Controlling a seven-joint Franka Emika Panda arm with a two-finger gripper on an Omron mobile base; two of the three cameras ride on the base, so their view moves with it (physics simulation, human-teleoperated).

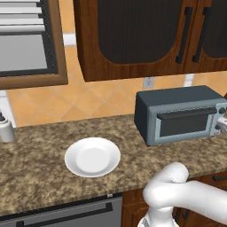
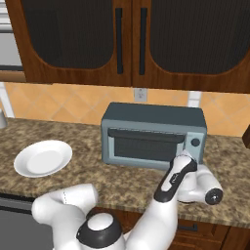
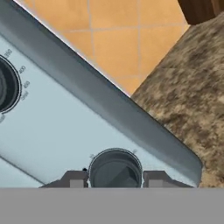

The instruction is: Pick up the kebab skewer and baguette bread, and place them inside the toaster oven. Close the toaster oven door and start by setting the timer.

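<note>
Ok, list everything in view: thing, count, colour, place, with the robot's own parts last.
toaster oven: one, blue-grey, on the counter against the tiled wall.
toaster oven door: one, blue-grey with dark window and dark bar handle, shut.
knobs: two, dark, on the oven's lighter panel; lower knob sits between the fingertips.
plate: one, white, bare, on the counter left of the oven.
counter: one, speckled brown stone.
upper cabinets: dark wood with dark panels and black handles, above the oven.
wall outlet: one, pale, on the orange tiles.
gripper: one, dark fingertips, closed on the lower knob.
arm: one, white, reaching to the oven's right side.
</note>
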